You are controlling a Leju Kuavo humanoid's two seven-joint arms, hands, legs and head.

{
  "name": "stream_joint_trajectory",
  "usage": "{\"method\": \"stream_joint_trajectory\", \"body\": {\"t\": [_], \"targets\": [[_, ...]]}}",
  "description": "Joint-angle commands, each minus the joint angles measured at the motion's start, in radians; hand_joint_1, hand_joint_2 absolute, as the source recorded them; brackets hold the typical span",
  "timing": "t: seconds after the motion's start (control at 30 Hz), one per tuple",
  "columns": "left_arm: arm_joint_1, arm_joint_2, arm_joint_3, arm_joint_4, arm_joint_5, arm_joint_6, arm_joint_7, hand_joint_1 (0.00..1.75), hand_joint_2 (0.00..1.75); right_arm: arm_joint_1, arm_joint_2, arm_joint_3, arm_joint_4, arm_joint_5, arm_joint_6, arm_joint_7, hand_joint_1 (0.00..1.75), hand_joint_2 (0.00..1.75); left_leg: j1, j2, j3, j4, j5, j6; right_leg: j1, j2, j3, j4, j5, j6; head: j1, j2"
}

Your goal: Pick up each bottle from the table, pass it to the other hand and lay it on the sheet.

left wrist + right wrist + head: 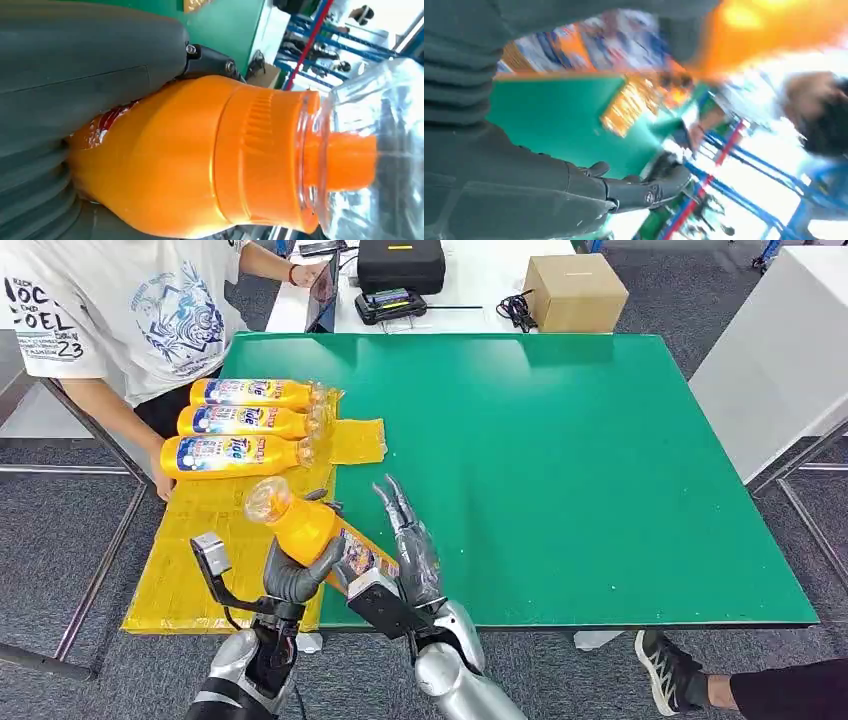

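While you watch the head view, note the left robot hand (pixel 297 578) wrapped round the orange bottle (pixel 308 530) over the near edge of the green worktop (pixel 560 460), cap end tilted up toward the yellow sheet (pixel 200 550). The right robot hand (pixel 412 545) stands beside the bottle's base, fingers stretched out and gripping nothing. Three more bottles (pixel 240 425) already lie side by side on the sheet.

From the left wrist, the bottle (pixel 180 165) fills the grip; its clear cap (pixel 370 150) sticks out free.

From the right wrist, blur hides detail; the fingers (pixel 644 187) look apart.

Expect smooth, stiff, slippery plastic; grip the waist, not the cap.
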Motion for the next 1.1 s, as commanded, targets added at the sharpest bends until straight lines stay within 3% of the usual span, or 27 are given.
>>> {"method": "stream_joint_trajectory", "body": {"t": [0.03,0.43,0.5,0.57,0.67,0.7,0.73,0.87,1.1], "targets": [[-0.026,-0.011,0.046,0.019,-0.008,0.052,-0.006,1.75,1.75,0.048,-0.042,-0.005,-0.174,0.002,-0.031,-0.007,0.00,0.00,0.002,-0.001,0.003,0.000,-0.001,-0.002,0.002,-0.001,0.004,-0.001,-0.001,-0.002,0.000,0.000],[-0.061,-0.012,0.063,0.021,-0.085,0.165,-0.065,1.75,1.75,0.061,-0.053,0.038,-0.238,0.011,-0.080,-0.020,0.00,0.00,0.002,0.000,0.003,0.001,-0.002,-0.002,0.002,-0.001,0.004,-0.001,-0.001,-0.002,0.000,0.000],[-0.080,0.005,0.043,0.003,-0.251,0.297,-0.171,1.75,1.75,0.067,-0.055,0.037,-0.265,-0.006,-0.099,-0.045,0.00,0.00,0.002,0.000,0.004,0.000,-0.002,-0.002,0.003,-0.001,0.005,-0.001,-0.002,-0.003,0.000,0.000],[-0.125,0.044,0.026,-0.013,-0.523,0.531,-0.266,1.75,1.75,0.062,-0.069,0.047,-0.313,-0.033,-0.094,-0.067,0.00,0.00,0.002,-0.001,0.002,0.001,-0.001,-0.002,0.002,-0.001,0.003,0.000,-0.001,-0.002,0.000,0.000],[-0.221,0.109,0.037,0.023,-0.895,0.755,-0.251,1.75,1.75,0.047,-0.063,0.050,-0.356,-0.067,-0.079,-0.079,0.00,0.00,0.002,0.000,0.001,0.001,-0.001,-0.002,0.002,-0.001,0.002,0.000,-0.001,-0.002,0.000,0.000],[-0.250,0.129,0.037,0.051,-0.986,0.766,-0.225,1.75,1.75,0.042,-0.063,0.054,-0.361,-0.069,-0.069,-0.072,0.00,0.00,0.003,0.000,0.003,0.001,-0.002,-0.003,0.003,0.000,0.004,0.000,-0.001,-0.003,0.000,0.000],[-0.297,0.170,0.031,0.122,-1.231,0.838,-0.169,1.75,1.75,0.031,-0.059,0.056,-0.357,-0.090,-0.046,-0.067,0.00,0.00,0.002,0.000,0.001,0.001,-0.001,-0.002,0.002,0.000,0.002,0.001,-0.001,-0.003,0.000,0.000],[-0.358,0.197,0.087,0.256,-1.618,0.838,-0.115,1.75,1.75,0.010,-0.051,0.054,-0.332,-0.129,-0.004,-0.075,0.00,0.00,0.001,0.003,0.003,-0.001,0.000,-0.002,0.001,0.002,0.003,0.000,0.001,-0.002,0.001,0.000],[-0.381,0.227,0.038,0.350,-1.691,0.830,-0.091,1.75,1.75,0.014,-0.054,0.055,-0.334,-0.130,0.006,-0.080,0.00,0.00,0.002,0.002,0.003,0.000,0.000,-0.002,0.001,0.001,0.003,0.001,0.000,-0.002,0.000,0.000]]}}
